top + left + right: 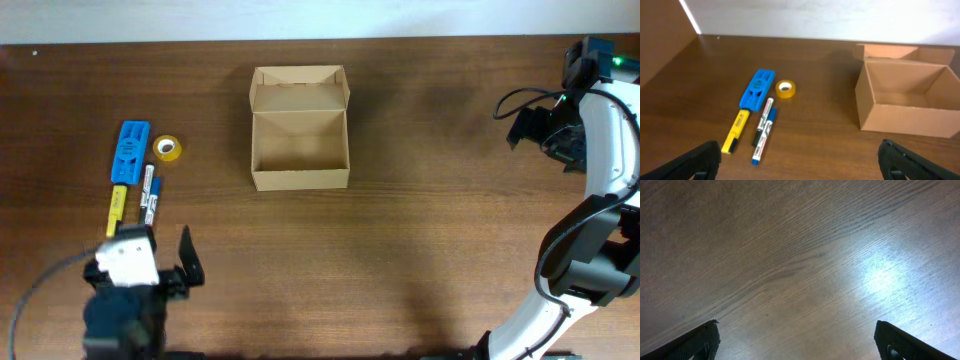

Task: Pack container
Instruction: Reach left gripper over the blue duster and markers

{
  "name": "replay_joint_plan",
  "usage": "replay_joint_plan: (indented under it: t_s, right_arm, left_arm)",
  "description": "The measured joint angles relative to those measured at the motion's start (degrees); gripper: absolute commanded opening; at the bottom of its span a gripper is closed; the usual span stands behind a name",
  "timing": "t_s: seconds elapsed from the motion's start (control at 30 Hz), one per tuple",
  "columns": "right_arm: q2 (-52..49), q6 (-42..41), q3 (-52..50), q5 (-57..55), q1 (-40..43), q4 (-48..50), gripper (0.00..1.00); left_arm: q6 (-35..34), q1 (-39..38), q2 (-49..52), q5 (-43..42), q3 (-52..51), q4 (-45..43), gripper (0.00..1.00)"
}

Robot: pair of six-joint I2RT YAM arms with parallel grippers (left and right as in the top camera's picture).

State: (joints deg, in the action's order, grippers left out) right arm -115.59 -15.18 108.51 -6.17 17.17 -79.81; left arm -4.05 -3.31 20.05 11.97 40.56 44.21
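Note:
The container, a brown cardboard box [300, 179] with its flap lid open to the back, stands empty at the table's middle back; it also shows in the left wrist view [900, 120]. Left of it lie a flat blue plastic piece [130, 150] [757, 89], a yellow tape roll [167, 148] [785, 89], a yellow marker [117, 210] [736, 131] and two white markers [150, 195] [765, 122]. My left gripper [146, 262] [800, 162] is open and empty, just in front of the markers. My right gripper [523, 128] [800, 342] is open and empty over bare table at the far right.
The brown wooden table [400, 250] [800, 255] ends at a white wall along the back edge. The right arm's white links [600, 200] stand along the right edge.

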Motion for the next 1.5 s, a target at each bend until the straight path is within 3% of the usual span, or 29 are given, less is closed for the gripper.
replay_joint_plan:
  t_s: [0.2,0.47,0.73,1.07,1.37,1.5]
  right_arm:
    - [0.00,0.00,0.00,0.00,0.00,0.17,0.99]
    - [0.02,-0.02,0.00,0.00,0.00,0.17,0.99]
    - [0.00,0.00,0.00,0.00,0.00,0.17,0.99]
    - [0.00,0.00,0.00,0.00,0.00,0.15,0.99]
    - [0.00,0.00,0.00,0.00,0.00,0.17,0.99]
    - [0.02,0.00,0.00,-0.02,0.00,0.17,0.99]
  left_arm:
    - [0.74,0.00,18.82,2.36,14.05,5.03,0.99]
    - [9.55,2.19,43.91,3.15,35.10,14.05,0.99]
    - [11.54,4.70,52.78,3.17,41.11,17.77,1.00]
    - [13.77,23.87,68.76,-12.59,45.66,24.50,0.94]
    - [20.85,25.57,85.40,-16.44,59.67,27.54,0.93]
    - [22.88,25.57,88.70,-13.42,63.65,26.25,0.93]
